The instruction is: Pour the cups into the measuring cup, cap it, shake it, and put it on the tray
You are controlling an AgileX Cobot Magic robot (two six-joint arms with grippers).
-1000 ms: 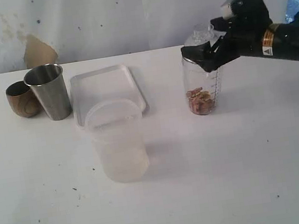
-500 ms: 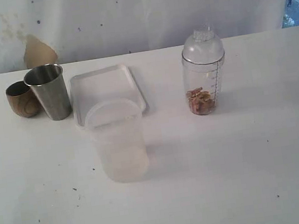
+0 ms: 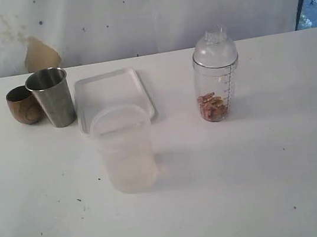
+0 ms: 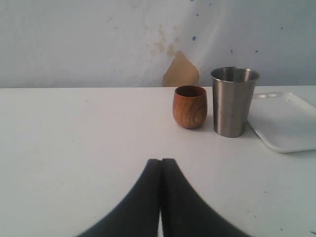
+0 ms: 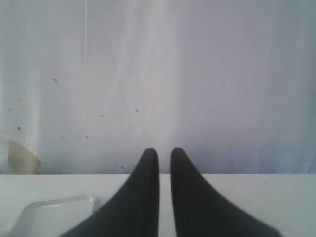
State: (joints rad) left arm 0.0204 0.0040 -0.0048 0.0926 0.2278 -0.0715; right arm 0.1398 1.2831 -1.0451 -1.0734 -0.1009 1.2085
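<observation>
The measuring cup [image 3: 217, 80] stands on the right of the table with a clear domed lid [image 3: 214, 47] on it and brown pieces at its bottom. The steel tumbler [image 3: 51, 97] [image 4: 233, 101] and the wooden cup [image 3: 23, 105] [image 4: 190, 106] stand side by side at the back left. The white tray [image 3: 111, 81] [image 4: 289, 123] lies just right of them. My left gripper [image 4: 161, 160] is shut and empty, low over the table in front of the cups. My right gripper [image 5: 164, 150] faces the back wall, its jaws drawn together to a thin gap with nothing between. Neither gripper shows in the exterior view.
A wide frosted plastic tumbler [image 3: 125, 148] stands in front of the tray, nearer the table's front. A white wall runs behind the table. A torn brown patch [image 3: 40, 54] marks the wall behind the cups.
My right arm, open around the measuring cup's lid a second ago, has lifted up and out of the exterior view, and its jaws have closed. The capped cup stays put.
</observation>
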